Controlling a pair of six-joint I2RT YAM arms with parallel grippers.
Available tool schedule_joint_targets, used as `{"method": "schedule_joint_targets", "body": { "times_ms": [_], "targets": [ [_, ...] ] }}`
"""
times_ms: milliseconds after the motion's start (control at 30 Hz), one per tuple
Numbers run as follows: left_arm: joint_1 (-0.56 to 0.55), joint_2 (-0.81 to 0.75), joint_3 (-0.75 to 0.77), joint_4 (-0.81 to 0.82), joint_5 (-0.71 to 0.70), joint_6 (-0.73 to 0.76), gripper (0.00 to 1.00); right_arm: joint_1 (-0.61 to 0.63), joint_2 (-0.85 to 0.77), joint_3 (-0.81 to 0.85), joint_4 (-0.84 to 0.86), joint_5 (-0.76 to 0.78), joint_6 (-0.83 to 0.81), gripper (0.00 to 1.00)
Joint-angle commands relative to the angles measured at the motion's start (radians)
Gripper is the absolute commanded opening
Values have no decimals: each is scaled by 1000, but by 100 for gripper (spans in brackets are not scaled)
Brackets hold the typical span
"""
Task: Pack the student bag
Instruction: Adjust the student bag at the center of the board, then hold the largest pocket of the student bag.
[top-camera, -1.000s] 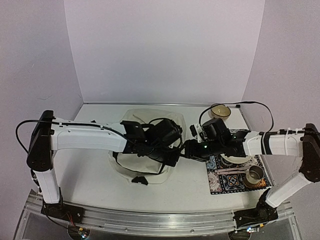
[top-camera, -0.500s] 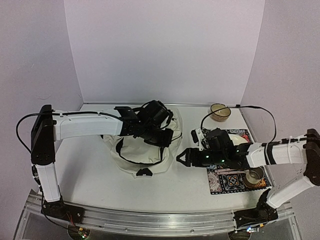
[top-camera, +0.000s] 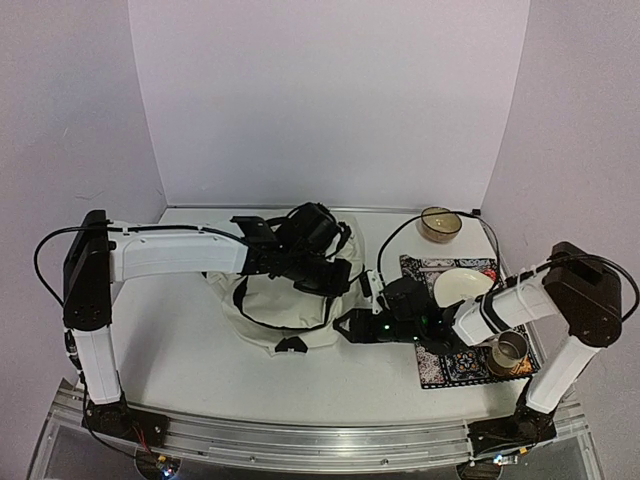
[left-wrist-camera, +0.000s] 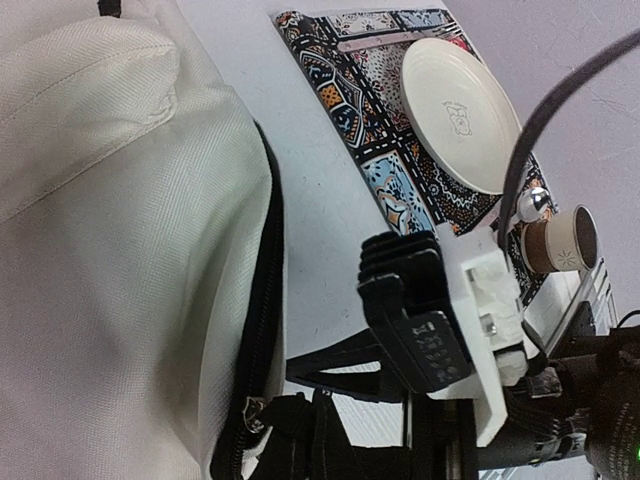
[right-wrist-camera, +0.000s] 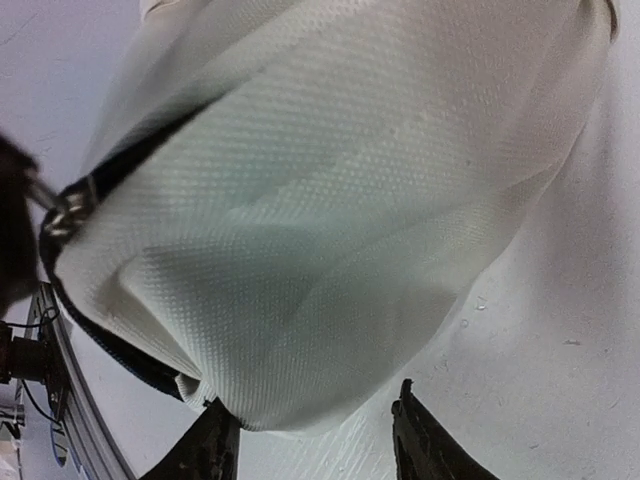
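The student bag (top-camera: 275, 300) is a cream fabric backpack with black zippers, lying at the table's middle with its mouth partly held up. My left gripper (top-camera: 333, 273) is shut on its black zippered rim at the right side. In the left wrist view the zipper pull (left-wrist-camera: 254, 412) sits right by my left gripper (left-wrist-camera: 292, 442). My right gripper (top-camera: 350, 324) is low at the bag's near right side. It is open, and in the right wrist view the bag's cream cloth (right-wrist-camera: 330, 220) bulges just ahead of my right gripper (right-wrist-camera: 315, 450), touching its left fingertip (right-wrist-camera: 216, 443).
A patterned mat (top-camera: 442, 366) lies at the right with a white plate (top-camera: 462, 287) and a brown and cream cup (top-camera: 510, 350) on it. A small bowl (top-camera: 440, 223) stands behind the mat. A black cable (top-camera: 400, 235) loops near the right arm.
The left gripper lifted the bag's rim back and up, then held still. The right arm swung left and down to the bag's near right side, and its jaws narrowed.
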Motion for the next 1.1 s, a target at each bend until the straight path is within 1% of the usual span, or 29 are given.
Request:
{"method": "schedule_joint_targets", "body": {
  "times_ms": [0,33,67,100,233,367,400,500,533,567,600,667,733,867,933,1067],
  "targets": [
    [6,-104,-28,72,-25,-3,0,2,40,9,84,40,31,19],
    [8,-119,-40,72,-52,1,0,2,36,-6,86,44,39,10],
    [15,-140,-51,72,-72,4,0,3,28,-25,87,44,47,6],
    [24,-160,-67,71,-92,5,0,2,17,-43,86,43,53,5],
    [81,-229,-136,71,-134,3,0,3,-45,-142,121,32,115,4],
    [102,-247,-176,71,-150,3,0,2,-102,-212,187,-10,170,4],
    [102,-241,-180,72,-141,3,0,2,-113,-212,191,-29,178,7],
    [98,-219,-185,87,-64,3,0,2,-159,-181,151,-76,195,23],
    [94,-218,-193,97,-49,2,0,2,-184,-165,113,-71,199,32],
    [87,-220,-202,106,-42,0,0,2,-209,-143,51,-59,200,42],
    [79,-227,-210,116,-39,-3,0,1,-228,-117,-18,-43,196,51],
    [60,-241,-233,131,-33,-10,0,2,-281,-61,-149,-5,183,59],
    [46,-254,-255,144,-29,-21,0,-1,-316,-4,-266,46,187,62],
    [3,-254,-286,181,8,-46,0,-11,-324,102,-421,133,257,64],
    [-24,-247,-289,194,7,-56,0,-15,-292,151,-459,141,288,64],
    [-74,-223,-277,220,8,-70,0,-20,-215,199,-468,109,358,65]
  ]
}}
